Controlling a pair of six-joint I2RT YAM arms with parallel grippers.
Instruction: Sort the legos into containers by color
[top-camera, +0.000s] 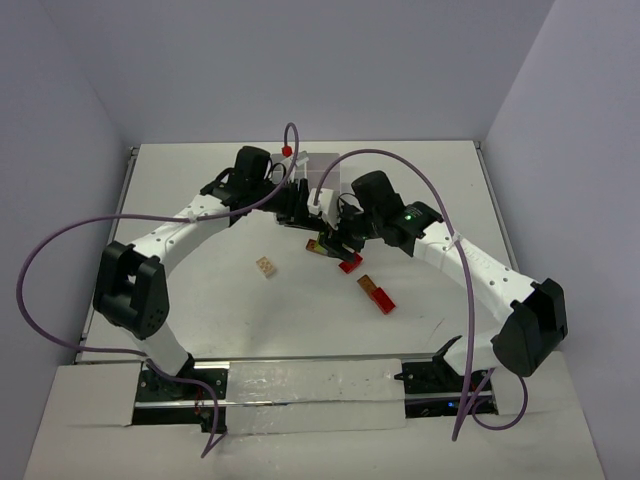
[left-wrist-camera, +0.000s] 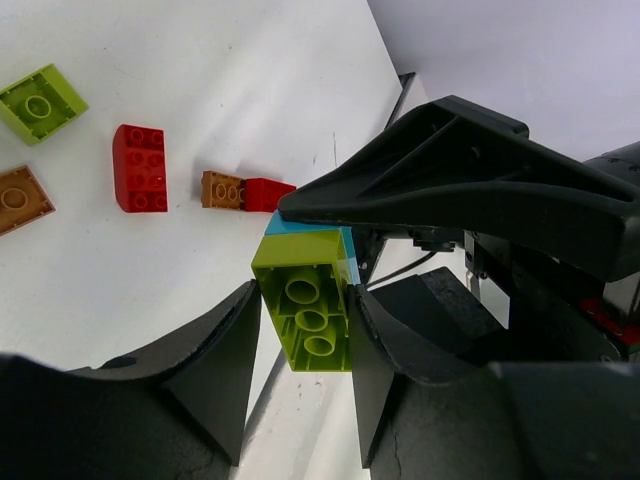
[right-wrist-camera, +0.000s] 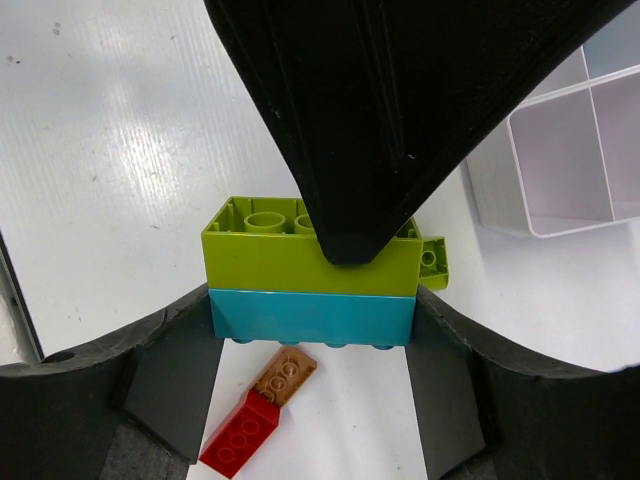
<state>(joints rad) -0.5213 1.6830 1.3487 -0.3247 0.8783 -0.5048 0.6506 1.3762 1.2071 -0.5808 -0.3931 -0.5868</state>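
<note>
A lime brick (left-wrist-camera: 308, 312) stuck on a cyan brick (right-wrist-camera: 312, 316) is held above the table between both grippers. My left gripper (left-wrist-camera: 305, 330) is shut on the lime brick (right-wrist-camera: 262, 262). My right gripper (right-wrist-camera: 312, 320) is shut on the cyan brick's ends. In the top view the two grippers meet, left (top-camera: 298, 205) and right (top-camera: 338, 230), and hide the stack. The white tray (right-wrist-camera: 560, 215) stands just behind them, and its visible compartments look empty.
Loose bricks lie on the table. These are a tan one (top-camera: 266, 267), a red one (top-camera: 349, 263), an orange-brown and red pair (top-camera: 377, 294) (right-wrist-camera: 258, 418), a lime one and an orange-brown one.
</note>
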